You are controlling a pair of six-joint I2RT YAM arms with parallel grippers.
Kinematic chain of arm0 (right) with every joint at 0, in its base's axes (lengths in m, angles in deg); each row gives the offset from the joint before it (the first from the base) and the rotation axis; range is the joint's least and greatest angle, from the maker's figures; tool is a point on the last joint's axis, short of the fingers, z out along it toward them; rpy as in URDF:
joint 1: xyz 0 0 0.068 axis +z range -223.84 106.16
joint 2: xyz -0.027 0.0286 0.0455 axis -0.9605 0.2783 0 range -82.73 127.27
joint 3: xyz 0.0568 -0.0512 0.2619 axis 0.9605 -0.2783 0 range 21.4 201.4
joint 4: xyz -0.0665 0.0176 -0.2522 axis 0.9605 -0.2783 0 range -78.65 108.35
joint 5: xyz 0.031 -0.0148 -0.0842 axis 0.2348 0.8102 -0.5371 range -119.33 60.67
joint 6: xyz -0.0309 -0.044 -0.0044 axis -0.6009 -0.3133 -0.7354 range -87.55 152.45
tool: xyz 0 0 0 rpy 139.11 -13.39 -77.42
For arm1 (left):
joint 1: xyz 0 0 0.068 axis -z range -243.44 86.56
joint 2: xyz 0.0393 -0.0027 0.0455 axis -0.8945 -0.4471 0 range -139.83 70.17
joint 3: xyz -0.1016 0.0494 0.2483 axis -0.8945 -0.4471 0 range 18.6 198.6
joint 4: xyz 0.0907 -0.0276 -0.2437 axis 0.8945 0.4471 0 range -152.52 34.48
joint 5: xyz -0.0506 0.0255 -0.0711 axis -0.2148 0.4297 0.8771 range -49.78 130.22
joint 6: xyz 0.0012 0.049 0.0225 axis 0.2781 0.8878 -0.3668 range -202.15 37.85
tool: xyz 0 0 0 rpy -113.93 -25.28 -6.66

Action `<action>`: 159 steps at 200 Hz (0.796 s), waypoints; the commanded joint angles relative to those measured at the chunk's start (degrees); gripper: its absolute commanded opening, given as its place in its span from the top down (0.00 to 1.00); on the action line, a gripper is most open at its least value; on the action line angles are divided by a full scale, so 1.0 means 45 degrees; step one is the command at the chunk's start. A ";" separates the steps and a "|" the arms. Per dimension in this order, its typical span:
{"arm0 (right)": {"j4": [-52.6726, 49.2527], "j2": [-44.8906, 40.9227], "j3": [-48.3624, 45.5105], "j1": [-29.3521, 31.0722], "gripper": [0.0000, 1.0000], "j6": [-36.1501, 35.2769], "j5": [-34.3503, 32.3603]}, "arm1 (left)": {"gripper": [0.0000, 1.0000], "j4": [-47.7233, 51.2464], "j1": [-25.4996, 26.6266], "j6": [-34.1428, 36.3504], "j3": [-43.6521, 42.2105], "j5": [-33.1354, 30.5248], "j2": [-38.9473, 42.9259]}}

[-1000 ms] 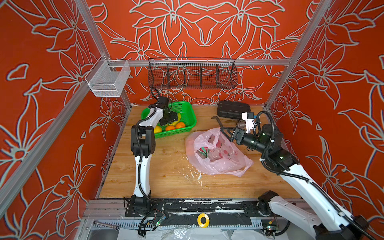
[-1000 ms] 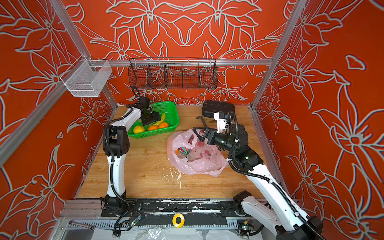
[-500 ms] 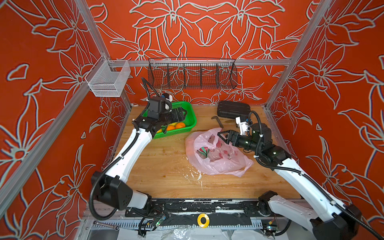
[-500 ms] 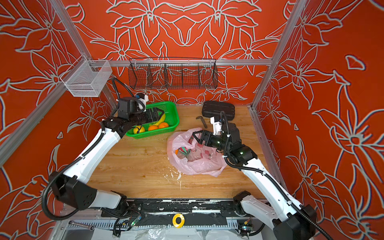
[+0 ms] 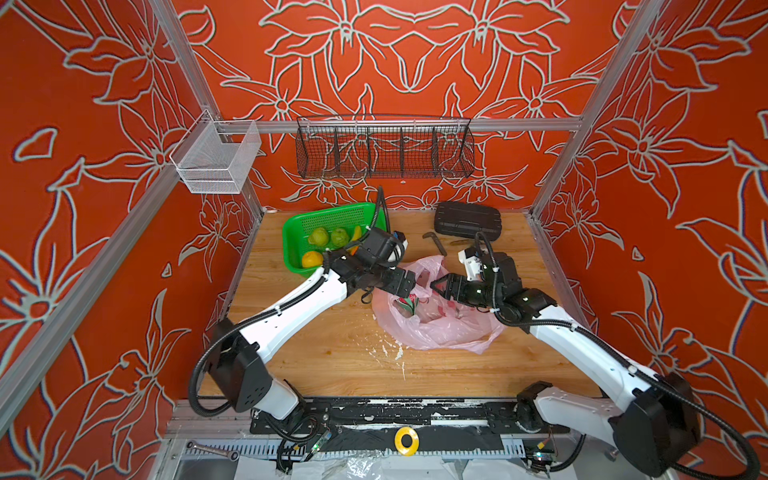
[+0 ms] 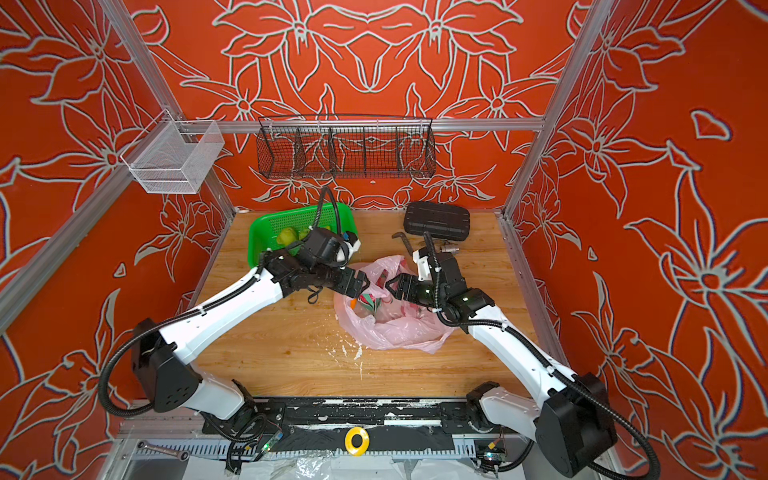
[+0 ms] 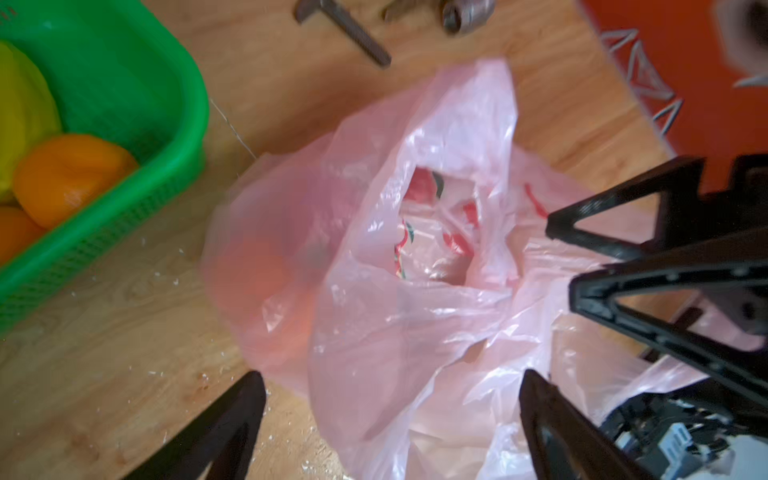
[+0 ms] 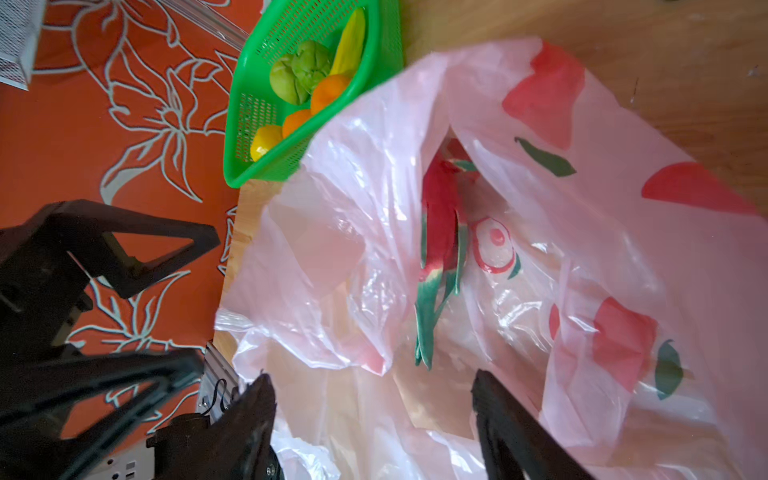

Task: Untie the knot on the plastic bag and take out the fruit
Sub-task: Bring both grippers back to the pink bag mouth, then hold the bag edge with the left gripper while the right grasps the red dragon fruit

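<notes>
**Bag lies open at mid-table, both grippers at its mouth**

The plastic bag [image 5: 440, 328] [image 6: 399, 332] [image 7: 415, 299] [image 8: 519, 137] lies crumpled on the wooden table [image 5: 324, 357], a little right of centre, and its top gapes open towards the far side. A pink-red dragon fruit [image 5: 409, 302] [image 6: 371, 302] [image 8: 440, 224] with green leaf tips lies inside the mouth. In the left wrist view an orange [image 7: 257, 270] shows blurred through the film on the bag's left side.

The left gripper [image 5: 411, 286] [image 6: 363, 286] [image 7: 390, 374] hangs over the bag's far-left edge with its fingers spread wide and nothing between them but the bag below. The right gripper [image 5: 434, 286] [image 6: 388, 286] [image 8: 370, 376] faces it from the right at the bag's far rim. Its fingers are also apart, with loose film lying between them. Whether they touch the plastic cannot be told.

Just far-left of the bag stands a green basket [image 5: 291, 253] [image 6: 254, 245] [image 7: 183, 104] [image 8: 235, 124]. It holds two green fruits [image 5: 328, 237] [image 8: 299, 72], oranges [image 7: 66, 178] [image 8: 328, 91], a yellow fruit [image 5: 311, 259] [image 8: 266, 141] and a banana [image 8: 353, 37].

Beyond the bag, towards the far right, lie a bent metal tool [image 5: 434, 243] [image 6: 405, 243] [image 7: 345, 33] and a black case [image 5: 467, 220] [image 6: 436, 220]. White flecks [image 5: 386, 349] dot the wood near the bag's near-left edge.
</notes>
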 commanded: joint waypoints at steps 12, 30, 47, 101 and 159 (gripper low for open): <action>0.1258 0.0345 -0.1154 0.0570 0.25 0.0476 0.0037 | 0.06 0.1613 0.0309 0.0293 0.0120 -0.1093 -0.1095; 0.2061 0.0564 -0.1777 0.1368 0.25 0.0787 -0.0269 | 0.13 0.1552 0.0356 -0.0175 -0.0419 -0.1585 -0.1296; 0.2276 0.1004 -0.2038 0.2371 0.26 0.0744 -0.0887 | 0.31 0.1089 0.0354 -0.0717 -0.1207 -0.1668 -0.1060; 0.1241 0.2919 -0.1992 0.4024 0.27 0.0067 -0.1722 | 0.64 -0.0233 0.0169 -0.2312 -0.3401 -0.1612 -0.0416; 0.2585 0.1910 -0.2104 0.4132 0.21 -0.0193 -0.3831 | 0.76 -0.0819 -0.0109 -0.2937 -0.4046 -0.0859 0.0179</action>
